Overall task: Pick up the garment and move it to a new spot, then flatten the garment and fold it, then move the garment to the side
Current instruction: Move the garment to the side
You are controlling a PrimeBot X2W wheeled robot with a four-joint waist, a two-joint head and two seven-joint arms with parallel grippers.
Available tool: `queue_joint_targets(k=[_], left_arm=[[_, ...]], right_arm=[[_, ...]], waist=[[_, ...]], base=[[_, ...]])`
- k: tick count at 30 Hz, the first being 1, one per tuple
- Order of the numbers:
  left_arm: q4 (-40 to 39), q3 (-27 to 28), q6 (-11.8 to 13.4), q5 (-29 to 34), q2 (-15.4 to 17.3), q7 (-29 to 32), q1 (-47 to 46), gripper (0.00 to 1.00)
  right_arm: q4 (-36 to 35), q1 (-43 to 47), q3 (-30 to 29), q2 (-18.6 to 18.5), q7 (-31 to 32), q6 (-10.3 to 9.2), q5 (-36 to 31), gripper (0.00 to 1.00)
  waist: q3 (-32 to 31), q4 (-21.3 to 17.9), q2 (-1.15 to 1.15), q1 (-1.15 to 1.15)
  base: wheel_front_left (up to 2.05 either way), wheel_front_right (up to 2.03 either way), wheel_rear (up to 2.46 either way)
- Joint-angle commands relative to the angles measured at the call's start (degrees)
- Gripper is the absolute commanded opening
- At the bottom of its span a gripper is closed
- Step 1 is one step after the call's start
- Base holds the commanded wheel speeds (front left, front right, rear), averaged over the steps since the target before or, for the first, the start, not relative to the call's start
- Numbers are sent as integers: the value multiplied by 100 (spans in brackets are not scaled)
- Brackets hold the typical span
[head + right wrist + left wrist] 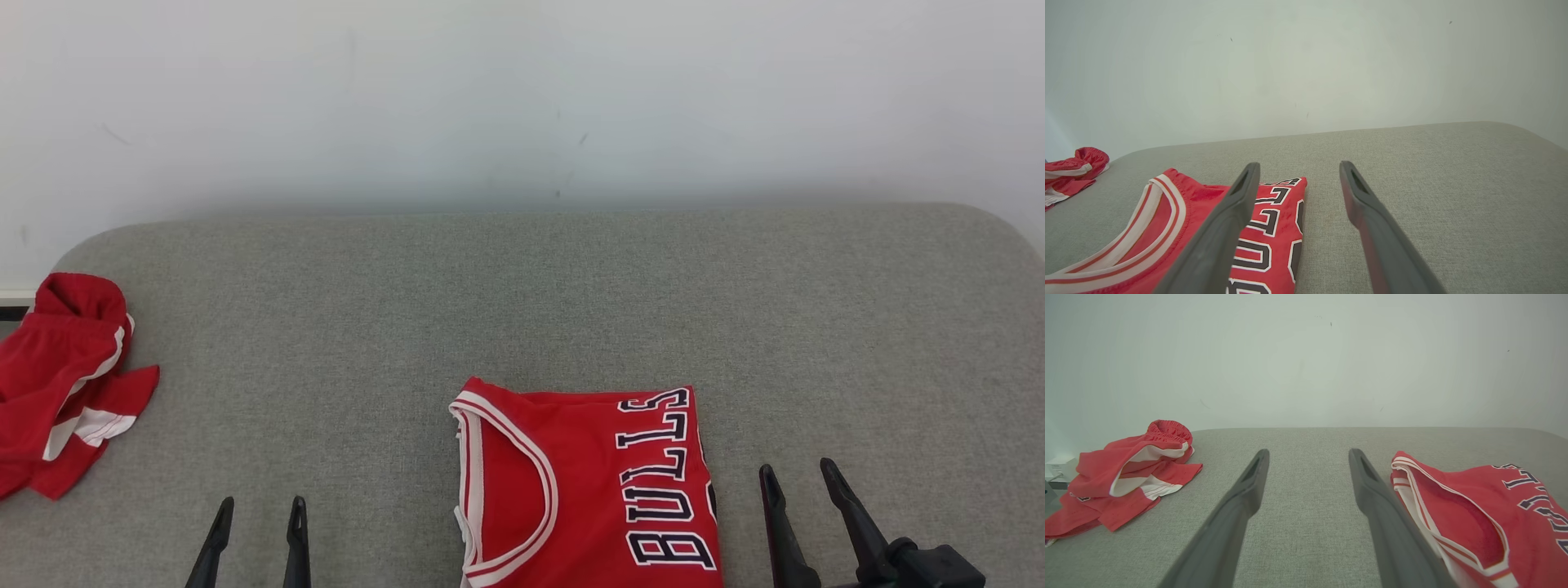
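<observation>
While both claws are held spread and empty at the near edge of the grey padded surface [522, 310], the red jersey [588, 490] is seen lying folded between them, nearer the right claw [798, 474] than the left claw [261, 510]. Its white-trimmed neckline is turned toward the left claw, and its dark "BULLS" lettering is set along the side by the right claw. The cloth is touched by neither claw. Red shorts [65, 376] with white stripes are seen crumpled at the surface's left edge, well apart from the jersey.
</observation>
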Motion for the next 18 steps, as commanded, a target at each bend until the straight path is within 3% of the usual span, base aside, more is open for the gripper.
queue_joint_targets(k=[1,18], left_arm=[[1,4,-31,25,16,-17,42,100],[-42,-49,-25,33,21,-17,6,100]], right_arm=[[18,7,-3,4,2,-15,-31,100],[149,-132,62,-136,2,-15,86,100]], waist=[[2,3,0,0],[10,100,0,0]], base=[[0,0,0],[0,0,0]])
